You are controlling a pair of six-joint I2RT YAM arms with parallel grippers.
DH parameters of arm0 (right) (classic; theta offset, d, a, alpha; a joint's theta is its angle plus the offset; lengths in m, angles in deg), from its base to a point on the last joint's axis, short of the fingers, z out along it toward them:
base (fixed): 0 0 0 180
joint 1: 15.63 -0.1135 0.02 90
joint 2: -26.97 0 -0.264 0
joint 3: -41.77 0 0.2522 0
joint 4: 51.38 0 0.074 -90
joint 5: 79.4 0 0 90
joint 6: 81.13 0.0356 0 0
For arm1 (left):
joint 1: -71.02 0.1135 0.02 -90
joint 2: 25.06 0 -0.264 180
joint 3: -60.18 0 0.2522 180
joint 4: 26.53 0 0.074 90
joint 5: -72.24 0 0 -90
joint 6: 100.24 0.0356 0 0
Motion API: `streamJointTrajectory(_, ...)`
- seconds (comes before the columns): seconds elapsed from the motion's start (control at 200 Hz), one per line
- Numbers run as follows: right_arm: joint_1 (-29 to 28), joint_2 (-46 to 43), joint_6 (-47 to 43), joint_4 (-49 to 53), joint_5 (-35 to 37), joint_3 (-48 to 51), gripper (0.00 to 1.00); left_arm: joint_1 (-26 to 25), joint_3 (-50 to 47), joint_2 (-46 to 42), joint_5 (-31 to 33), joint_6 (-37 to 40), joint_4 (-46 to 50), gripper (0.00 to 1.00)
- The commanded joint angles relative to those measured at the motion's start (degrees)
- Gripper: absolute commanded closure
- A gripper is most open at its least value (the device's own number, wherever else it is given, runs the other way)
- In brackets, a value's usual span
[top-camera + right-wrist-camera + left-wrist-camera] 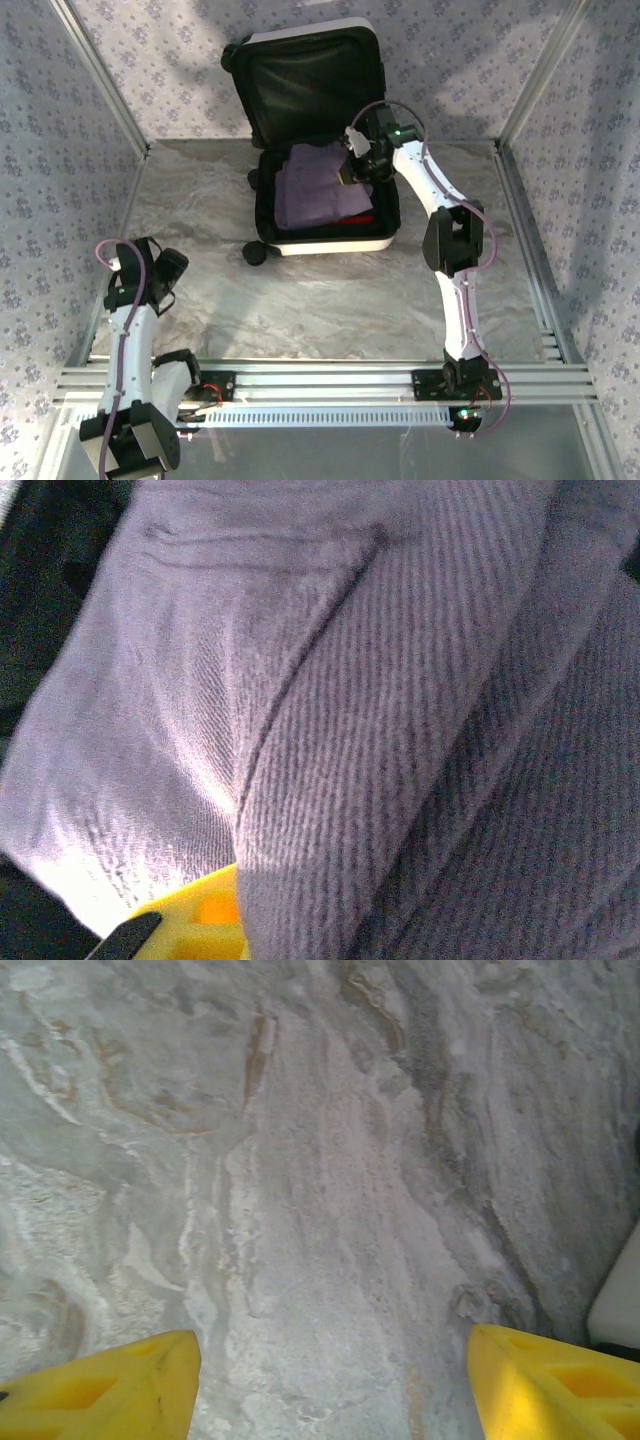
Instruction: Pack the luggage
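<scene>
While the right gripper (pixel 356 172) sits on the purple garment (pixel 315 190) inside the open luggage (pixel 325 247), far-centre on the table (pixel 330 310), jaws nearly closed, most likely on the cloth, the left gripper (pixel 333 1380) hangs spread near-left; step looks like tucking, next wants release then lid (pixel 310 85) shut.

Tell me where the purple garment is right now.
In the top view, the purple garment lies in the lower half of the open luggage at the far centre of the table, with the right gripper at its right edge.
</scene>
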Motion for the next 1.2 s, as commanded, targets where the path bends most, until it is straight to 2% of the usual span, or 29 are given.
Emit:
streamJointTrajectory(0.0, 0.63, -0.35, 0.18, -0.83, 7.07, 1.26, 0.97, -0.06, -0.21, -0.16, -5.43, 0.93, -3.78, 0.29)
streamJointTrajectory(0.07, 0.64, -0.63, 0.73, -0.58, 10.25, 2.23, 0.89, -0.39, 0.38, -0.3, -7.73, 1.44, -4.53, 0.29)
streamJointTrajectory(0.15, 0.66, -1.58, 1.27, -0.33, 13.52, 3.62, 0.68, -2.1, 1.4, -0.46, -9.08, 1.91, -5.18, 0.29)
streamJointTrajectory(0.23, 0.73, -3.01, 1.92, -0.07, 16.26, 5.11, 0.52, -5.57, 3.33, -0.12, -8.62, 2.42, -5.36, 0.29)
streamJointTrajectory(0.3, 1.1, -5.63, 2.92, -1.34, 16.36, 7.4, 0.42, -9.02, 5.27, 0.89, -8.11, 3.1, -5.57, 0.29)
streamJointTrajectory(0.41, 1.59, -11.7, 3.9, -5.02, 13.45, 11.88, 0.34, -13.66, 8.7, 3.59, -7.73, 4.84, -5.21, 0.29)
streamJointTrajectory(0.54, 1.37, -16.94, 4.96, -7.93, 9.91, 14.43, 0.33, -18.43, 12.07, 7.2, -7.37, 7.13, -5.14, 0.29)
streamJointTrajectory(0.69, 0.34, -17.75, 5.74, -10.09, 5.17, 13.43, 0.33, -23.14, 14.35, 11.3, -6.53, 7.96, -5.97, 0.29)
streamJointTrajectory(0.81, -0.58, -14.33, 7.65, -12.1, 3.04, 10.24, 0.34, -26.2, 15.25, 14.44, -6.44, 8.13, -7.02, 0.29)
streamJointTrajectory(0.969, -1.43, -8.74, 12.73, -21.75, -1.81, 8.67, 0.35, -29.16, 14.85, 18.5, -7.23, 6.72, -9.84, 0.29)
streamJointTrajectory(1.094, -2.47, -4.5, 14.9, -25.49, -1.53, 6.92, 0.35, -30.77, 13.82, 21.73, -8.81, 5.29, -14.22, 0.29)
streamJointTrajectory(1.194, -3.09, -1.85, 16.14, -28.03, -1.09, 7.52, 0.35, -32.17, 15.22, 23.99, -8.81, 5.61, -14.14, 0.3)
